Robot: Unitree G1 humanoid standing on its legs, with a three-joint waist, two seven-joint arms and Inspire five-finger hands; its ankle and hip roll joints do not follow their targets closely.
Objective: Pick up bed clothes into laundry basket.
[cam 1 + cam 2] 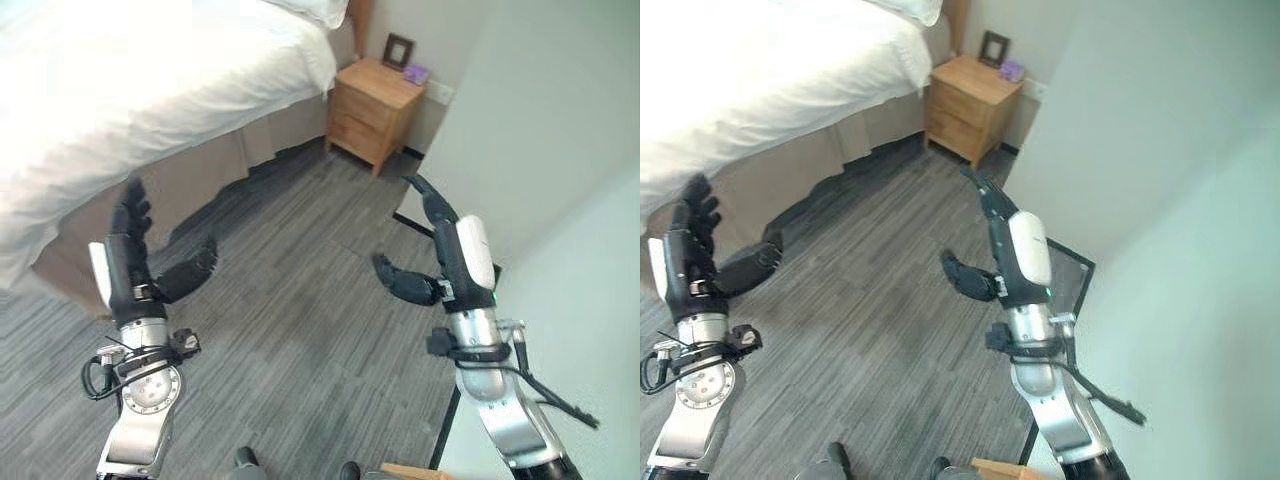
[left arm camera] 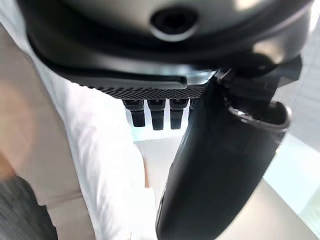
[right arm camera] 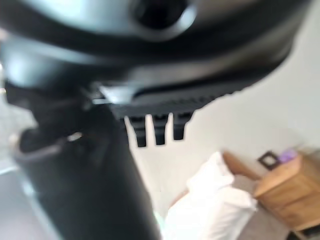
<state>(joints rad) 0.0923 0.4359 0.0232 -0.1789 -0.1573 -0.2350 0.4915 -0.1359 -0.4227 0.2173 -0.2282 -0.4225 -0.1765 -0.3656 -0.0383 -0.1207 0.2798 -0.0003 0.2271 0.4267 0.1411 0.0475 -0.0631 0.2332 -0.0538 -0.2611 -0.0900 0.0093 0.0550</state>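
Left hand [image 1: 128, 262] at 8 o'clock and right hand [image 1: 447, 258] at 4 o'clock hang over the grey floor [image 1: 290, 300], fingers straight, empty. White bedding [image 1: 120, 90] lies on the bed at 10 o'clock. Nightstand [image 1: 375, 108] at 1 o'clock carries a picture frame [image 1: 398, 50]; the right wrist view adds a pillow [image 3: 212, 175]. No print legible.

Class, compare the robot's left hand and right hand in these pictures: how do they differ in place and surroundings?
The left hand is raised beside the white-sheeted bed, while the right hand is raised by the pale wall. The left hand is farther from the wooden nightstand than the right hand. Both are dark, open and hold nothing above the grey floor.
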